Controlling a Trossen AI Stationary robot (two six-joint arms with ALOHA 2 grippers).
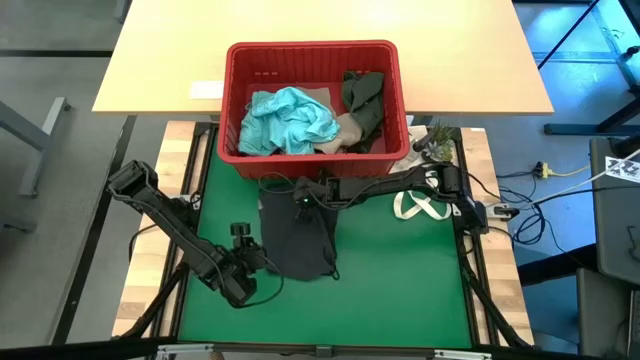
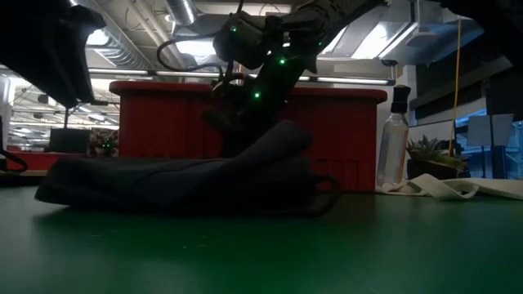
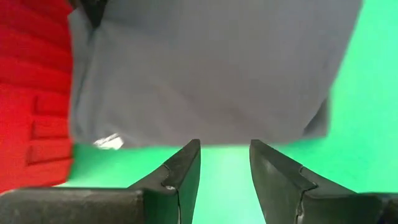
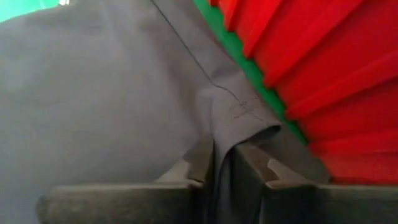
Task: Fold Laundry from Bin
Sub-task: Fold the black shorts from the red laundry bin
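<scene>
A dark grey garment lies spread on the green mat, just in front of the red bin. The bin holds a light teal garment, a dark olive one and a beige one. My right gripper is shut on the grey garment's far edge, beside the bin wall. My left gripper stands open just short of the garment's near left edge, with nothing between its fingers. My right gripper pinches a raised fold at the grey garment's far edge between its two fingers, close to the bin wall. The fingers slant down from the table's right. The cloth rises to a low peak at the hold, and the rest lies slack on the mat.
A white cloth bag with loop handles lies on the mat's right side. A clear spray bottle and a small plant stand at the far right. Bare mat lies in front of and to the right of the garment.
</scene>
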